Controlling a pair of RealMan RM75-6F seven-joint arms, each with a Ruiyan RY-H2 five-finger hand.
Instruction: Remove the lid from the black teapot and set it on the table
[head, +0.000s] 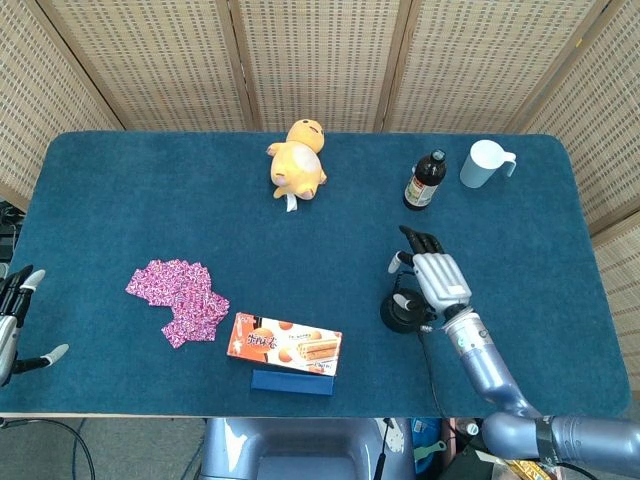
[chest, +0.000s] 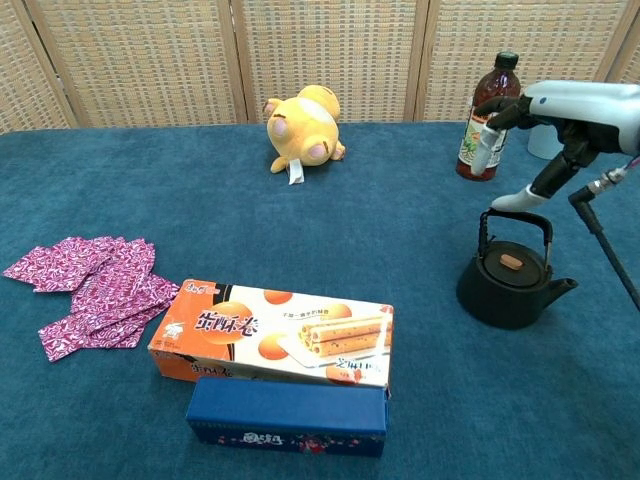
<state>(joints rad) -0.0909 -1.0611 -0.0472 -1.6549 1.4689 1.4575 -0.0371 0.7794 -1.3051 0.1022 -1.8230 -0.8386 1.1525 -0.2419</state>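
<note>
The black teapot (chest: 508, 290) stands on the blue table (chest: 330, 230) at the right, its wire handle upright. Its lid (chest: 511, 263), with a small orange knob, sits on the pot. My right hand (chest: 545, 115) hovers above the teapot with its fingers apart and nothing in it; one fingertip (chest: 512, 199) hangs just over the handle. In the head view the right hand (head: 437, 276) covers part of the teapot (head: 403, 314). My left hand (head: 12, 318) stays at the table's left edge, fingers spread, holding nothing.
Behind the teapot stand a brown bottle (chest: 488, 102) and a pale mug (head: 485, 163). A yellow plush toy (chest: 303, 125) lies at the back centre. A snack box (chest: 275, 333), a dark blue box (chest: 285, 416) and purple wrappers (chest: 90, 290) lie front left.
</note>
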